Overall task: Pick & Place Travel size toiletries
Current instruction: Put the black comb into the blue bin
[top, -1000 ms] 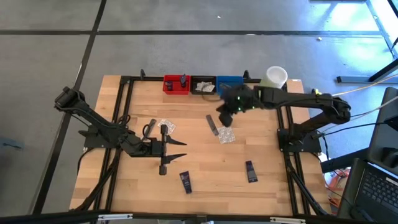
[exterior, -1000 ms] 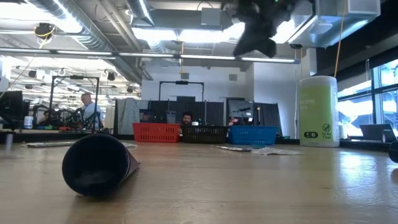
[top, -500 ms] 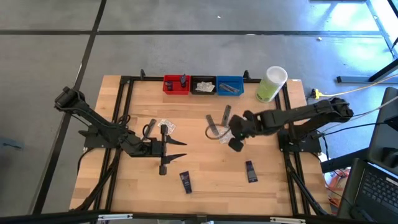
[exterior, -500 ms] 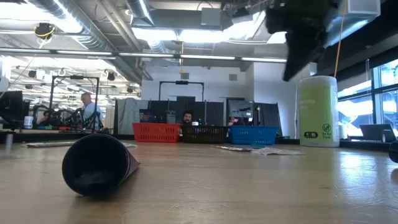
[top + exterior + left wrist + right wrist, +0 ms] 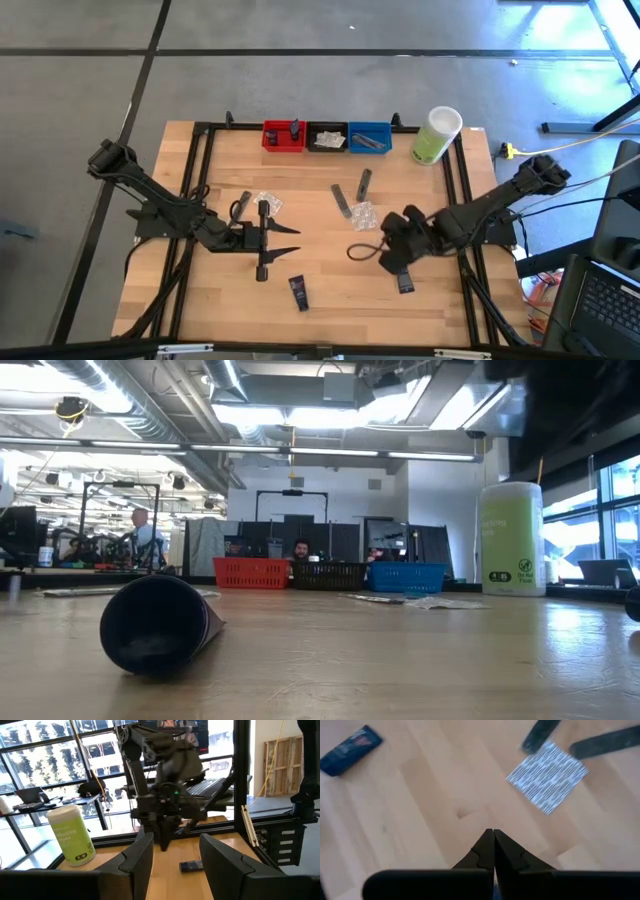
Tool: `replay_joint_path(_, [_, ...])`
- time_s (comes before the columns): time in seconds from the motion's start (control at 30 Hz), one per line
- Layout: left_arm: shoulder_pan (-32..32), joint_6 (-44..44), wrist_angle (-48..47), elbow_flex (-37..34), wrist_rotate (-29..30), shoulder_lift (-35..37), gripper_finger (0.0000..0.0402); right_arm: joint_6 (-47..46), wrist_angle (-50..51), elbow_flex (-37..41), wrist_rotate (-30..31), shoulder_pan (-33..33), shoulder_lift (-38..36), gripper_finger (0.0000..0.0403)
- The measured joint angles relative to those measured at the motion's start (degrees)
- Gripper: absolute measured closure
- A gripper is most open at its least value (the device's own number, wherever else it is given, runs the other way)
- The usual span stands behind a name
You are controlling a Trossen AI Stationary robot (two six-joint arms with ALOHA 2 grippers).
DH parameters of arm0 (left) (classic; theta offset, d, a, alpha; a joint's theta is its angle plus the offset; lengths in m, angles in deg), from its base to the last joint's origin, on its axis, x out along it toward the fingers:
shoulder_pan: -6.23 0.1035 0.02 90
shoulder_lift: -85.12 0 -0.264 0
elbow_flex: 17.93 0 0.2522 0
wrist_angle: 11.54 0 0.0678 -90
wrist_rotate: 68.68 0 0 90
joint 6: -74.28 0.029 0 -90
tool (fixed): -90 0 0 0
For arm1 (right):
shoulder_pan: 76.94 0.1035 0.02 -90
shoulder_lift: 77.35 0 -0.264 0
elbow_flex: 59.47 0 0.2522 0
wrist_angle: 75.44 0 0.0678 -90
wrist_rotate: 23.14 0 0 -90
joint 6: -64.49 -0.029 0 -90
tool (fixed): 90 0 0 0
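Now | right fingers (image 5: 493, 839) together, moved from bins to table centre | left fingers (image 5: 145, 851) apart, unmoved

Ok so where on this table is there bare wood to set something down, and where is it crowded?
Free: the wood between the left gripper and the right gripper, and the near right corner beyond the navy tube. Crowded: the middle, where two grey stick-like items and a clear packet cluster, and the far edge with the three bins.

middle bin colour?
Black bin, between the red and blue ones; clearest in the high view.
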Motion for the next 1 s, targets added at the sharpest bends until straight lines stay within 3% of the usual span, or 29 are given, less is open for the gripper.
replay_joint_path(0.5, [0.0,0.0,-0.03,0.0,0.0,0.0,0.0242,-23.48,0.14,-0.01,4.43,18.24,0.02,0.0393])
replay_joint_path(1.0, [0.0,-2.01,-2.13,0.0,-0.01,0.03,0.024,-43.19,0.3,-0.04,15.74,29.04,0.61,0.0394])
